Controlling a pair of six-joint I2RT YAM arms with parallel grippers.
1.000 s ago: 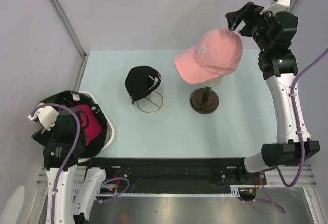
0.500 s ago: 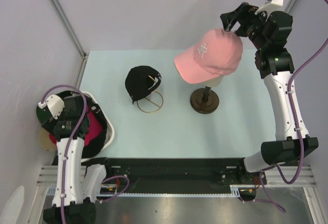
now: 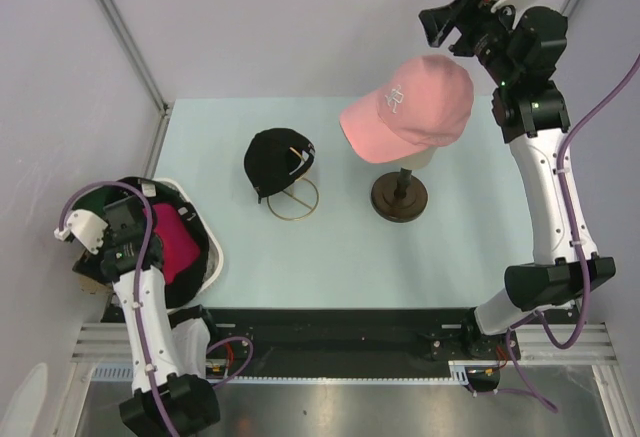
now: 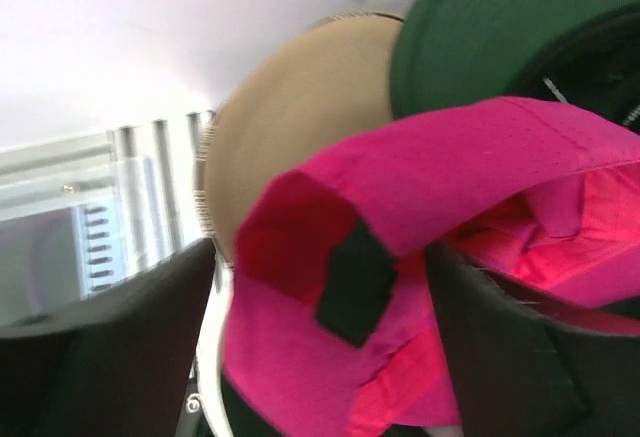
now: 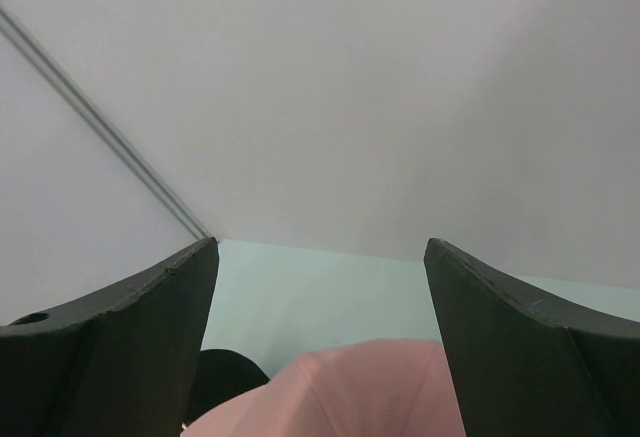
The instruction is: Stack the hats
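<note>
Your right gripper [image 5: 320, 245] hangs with jaws apart above the light pink fabric cap [image 3: 410, 107] on the dark round-based stand [image 3: 399, 197]. Your left gripper [image 4: 320, 252], jaws apart, sits over the magenta fabric cap [image 4: 450, 167] in the white basket [image 3: 213, 257].

Lab booth w/ alu frame [image 3: 121, 32]

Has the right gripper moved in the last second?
Yes. In the top view the right gripper has drifted toward the back wall and slightly left, away from the crown of the pink cap, which stayed put.
</note>
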